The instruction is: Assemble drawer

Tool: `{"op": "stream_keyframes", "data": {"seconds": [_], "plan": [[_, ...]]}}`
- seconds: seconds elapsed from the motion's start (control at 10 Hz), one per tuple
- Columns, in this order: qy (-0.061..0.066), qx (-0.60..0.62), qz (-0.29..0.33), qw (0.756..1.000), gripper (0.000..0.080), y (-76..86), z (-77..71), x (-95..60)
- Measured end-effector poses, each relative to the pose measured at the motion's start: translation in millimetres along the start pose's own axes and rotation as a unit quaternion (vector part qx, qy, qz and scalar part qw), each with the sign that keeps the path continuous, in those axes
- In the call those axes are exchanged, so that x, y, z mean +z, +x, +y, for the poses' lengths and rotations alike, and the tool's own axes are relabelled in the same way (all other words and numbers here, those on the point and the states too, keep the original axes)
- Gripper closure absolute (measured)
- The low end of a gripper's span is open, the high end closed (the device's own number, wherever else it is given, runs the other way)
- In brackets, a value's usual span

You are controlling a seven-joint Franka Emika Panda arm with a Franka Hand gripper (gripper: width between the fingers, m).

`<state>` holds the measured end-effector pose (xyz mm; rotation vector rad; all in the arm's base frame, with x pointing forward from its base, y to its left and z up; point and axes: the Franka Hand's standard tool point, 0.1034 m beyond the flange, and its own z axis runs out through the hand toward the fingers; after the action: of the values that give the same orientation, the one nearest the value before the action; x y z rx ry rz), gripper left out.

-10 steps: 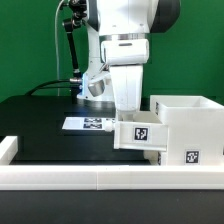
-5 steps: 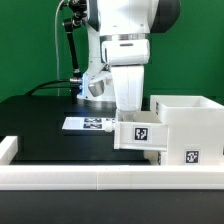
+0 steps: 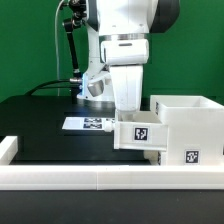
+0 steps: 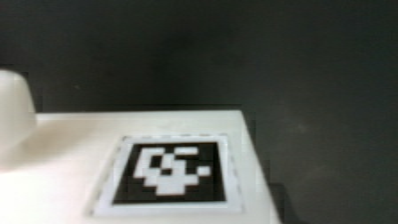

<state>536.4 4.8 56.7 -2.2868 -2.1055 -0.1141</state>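
Note:
A white open box, the drawer case [image 3: 186, 122], stands at the exterior view's right. A smaller white drawer part with a tag [image 3: 140, 134] sits against its left side, partly in it. My gripper [image 3: 128, 108] hangs straight down over that part, and its fingertips are hidden behind the part's upper edge. The frames do not show whether they are open or shut. The wrist view shows a white tagged face [image 4: 169, 170] very close and blurred, over the black table [image 4: 214, 50]. No fingers show there.
The marker board [image 3: 88, 124] lies on the black table behind and to the left of the drawer part. A low white wall [image 3: 90, 178] runs along the front edge, with a side wall running back at the left [image 3: 8, 148]. A blurred white shape [image 4: 11, 110] sits at the wrist view's edge.

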Motion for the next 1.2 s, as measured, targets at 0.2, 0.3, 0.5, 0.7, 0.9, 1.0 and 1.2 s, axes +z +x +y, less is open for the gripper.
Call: {"op": "stream_keyframes", "data": {"seconds": [0.2,0.3,0.5,0.7,0.9,1.0,1.2], "plan": [[0.001,-0.015,-0.001,1.0,0.0757,-1.0,-0.3,0.8],[0.001,-0.017,-0.002,1.0,0.0757,-1.1,-0.3,0.8],[0.001,-0.015,-0.002,1.0,0.0757,-1.3,-0.2,0.7],[0.002,-0.012,-0.002,1.0,0.0757,-2.3,-0.3,0.6],[0.013,-0.011,-0.004,1.0,0.0757,-3.6,-2.0,0.5],[0.013,-0.013,-0.005,1.0,0.0757,-3.0,-2.1,0.6],[0.013,-0.016,-0.005,1.0,0.0757,-2.2,-2.2,0.4]]}}
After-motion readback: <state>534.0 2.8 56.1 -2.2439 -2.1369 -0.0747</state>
